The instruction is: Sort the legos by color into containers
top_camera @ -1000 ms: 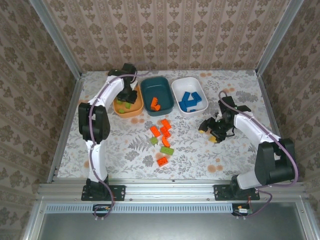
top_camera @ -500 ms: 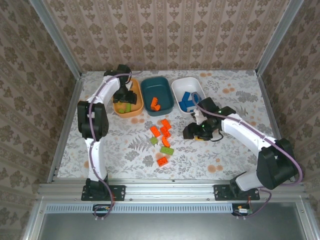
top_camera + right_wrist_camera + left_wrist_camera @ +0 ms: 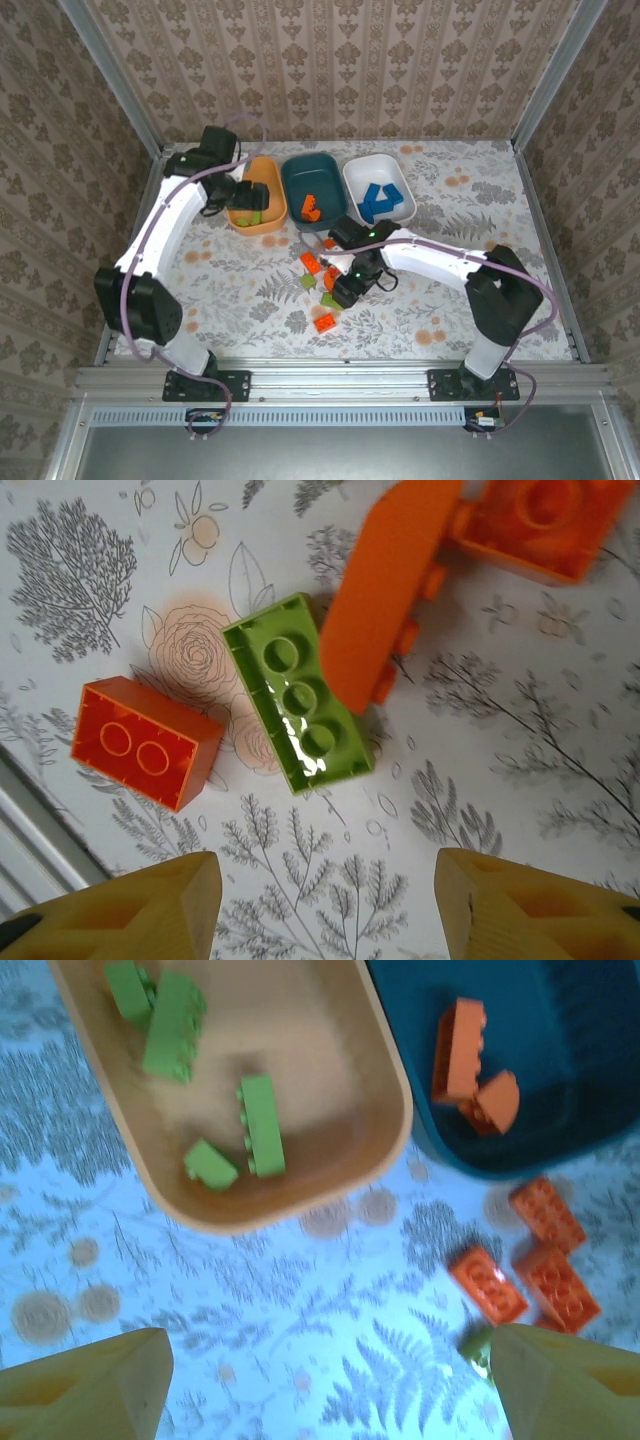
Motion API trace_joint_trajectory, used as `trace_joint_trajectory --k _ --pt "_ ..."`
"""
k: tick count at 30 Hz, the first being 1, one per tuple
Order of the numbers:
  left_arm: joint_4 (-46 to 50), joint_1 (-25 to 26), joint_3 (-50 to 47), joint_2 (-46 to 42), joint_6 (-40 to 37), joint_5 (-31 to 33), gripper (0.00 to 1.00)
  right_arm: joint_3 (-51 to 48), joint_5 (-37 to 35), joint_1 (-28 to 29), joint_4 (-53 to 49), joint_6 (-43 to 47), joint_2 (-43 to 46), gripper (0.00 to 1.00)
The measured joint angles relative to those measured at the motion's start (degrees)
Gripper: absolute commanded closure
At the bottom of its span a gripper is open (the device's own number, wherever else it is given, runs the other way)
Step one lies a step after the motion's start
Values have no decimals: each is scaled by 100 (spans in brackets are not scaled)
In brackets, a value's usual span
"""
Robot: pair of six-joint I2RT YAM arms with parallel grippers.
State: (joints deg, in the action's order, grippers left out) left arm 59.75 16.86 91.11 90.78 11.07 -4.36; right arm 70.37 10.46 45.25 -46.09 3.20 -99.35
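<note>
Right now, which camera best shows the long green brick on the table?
The right wrist view: the lime green brick lies large and sharp mid-frame, an orange piece overlapping one end. The top external view shows it as a tiny fleck. The left wrist view's green sliver may be another brick.

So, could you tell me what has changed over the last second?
The right tool swung left from the table's right side to hover, open, over a lime green brick. The left tool opened and drew back left at the orange bowl. All bowls and loose bricks stayed put.
</note>
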Motion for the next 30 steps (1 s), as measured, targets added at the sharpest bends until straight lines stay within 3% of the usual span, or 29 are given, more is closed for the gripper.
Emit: trace_joint_trajectory --k 7,23,30 --pt "144 -46 -815 -610 94 -20 13 83 -402 354 -2 120 -446 40" --pt "129 -304 -1165 -997 144 -234 12 181 -1051 601 2 111 -745 35" --pt "116 -308 -1178 -1023 144 -299 11 374 -1401 745 -42 -17 -1032 41"
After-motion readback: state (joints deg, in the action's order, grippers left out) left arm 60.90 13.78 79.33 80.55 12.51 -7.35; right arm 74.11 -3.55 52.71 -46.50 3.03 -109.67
